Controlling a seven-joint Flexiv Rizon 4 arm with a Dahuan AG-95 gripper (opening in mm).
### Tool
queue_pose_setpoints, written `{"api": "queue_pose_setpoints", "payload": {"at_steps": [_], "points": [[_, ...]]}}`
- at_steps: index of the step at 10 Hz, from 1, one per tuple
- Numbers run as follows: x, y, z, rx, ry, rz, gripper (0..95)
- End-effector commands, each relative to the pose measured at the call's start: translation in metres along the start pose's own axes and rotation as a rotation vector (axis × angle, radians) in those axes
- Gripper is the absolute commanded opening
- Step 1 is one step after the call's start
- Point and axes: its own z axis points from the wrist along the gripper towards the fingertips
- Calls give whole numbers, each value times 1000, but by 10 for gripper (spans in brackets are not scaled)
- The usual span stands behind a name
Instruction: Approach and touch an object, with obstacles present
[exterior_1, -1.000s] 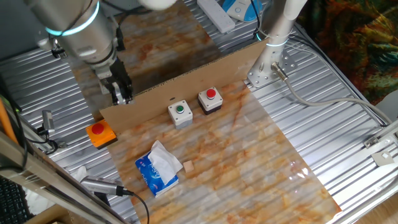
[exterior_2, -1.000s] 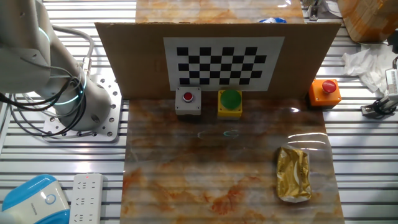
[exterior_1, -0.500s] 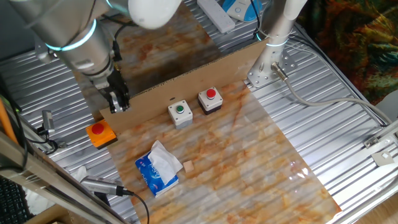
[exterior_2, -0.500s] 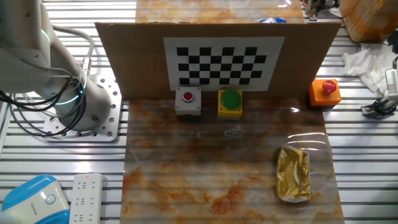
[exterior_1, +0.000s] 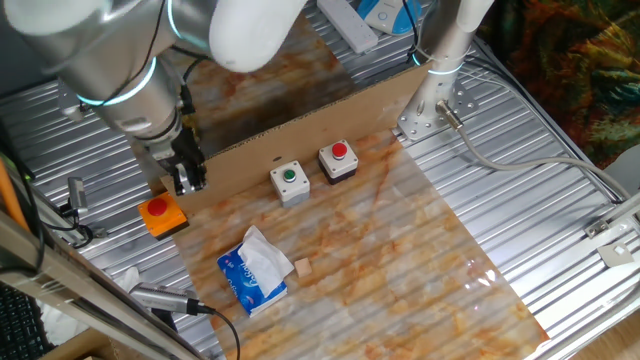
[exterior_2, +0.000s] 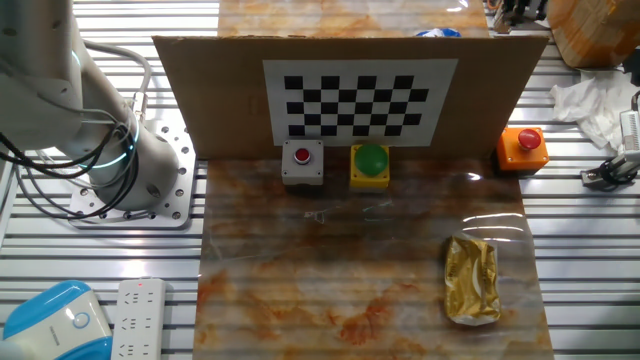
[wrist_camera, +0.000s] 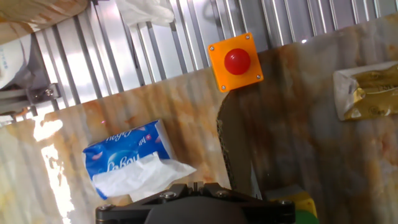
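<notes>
The obstacle is a long brown cardboard strip (exterior_1: 300, 125) standing like a wall; the other fixed view shows it with a checkerboard sheet (exterior_2: 210, 100), and the hand view shows its thin top edge (wrist_camera: 222, 143). An orange box with a red button (exterior_1: 162, 214) (exterior_2: 522, 147) (wrist_camera: 235, 61) sits past the wall's end. A green-button box (exterior_1: 290, 182) (exterior_2: 370, 165) and a red-button box (exterior_1: 338, 160) (exterior_2: 302, 163) stand against the wall. My gripper (exterior_1: 186, 180) (wrist_camera: 194, 186) is shut and empty. It hangs high above the wall's tissue-pack side, short of the orange box. Only its tip (exterior_2: 522, 10) shows behind the wall's top.
A blue tissue pack (exterior_1: 255, 270) (wrist_camera: 134, 162) lies on the marbled mat in front of the wall. A gold packet (exterior_2: 472, 280) (wrist_camera: 367, 93) lies on the mat. The robot base (exterior_1: 430, 100) stands at the wall's far end. Ribbed metal table (exterior_1: 560, 230) surrounds the mat.
My gripper has moved along the wall towards its end and lower, closer to the orange box. It stays shut. Nothing else has moved.
</notes>
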Motion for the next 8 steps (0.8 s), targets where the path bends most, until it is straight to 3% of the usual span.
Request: {"api": "queue_pose_setpoints", "payload": {"at_steps": [1, 4, 8], "points": [[-2, 1, 9, 2, -11, 1, 0], [-3, 1, 12, 5, -17, -1, 0], [-3, 1, 12, 41, -16, -1, 0]]}}
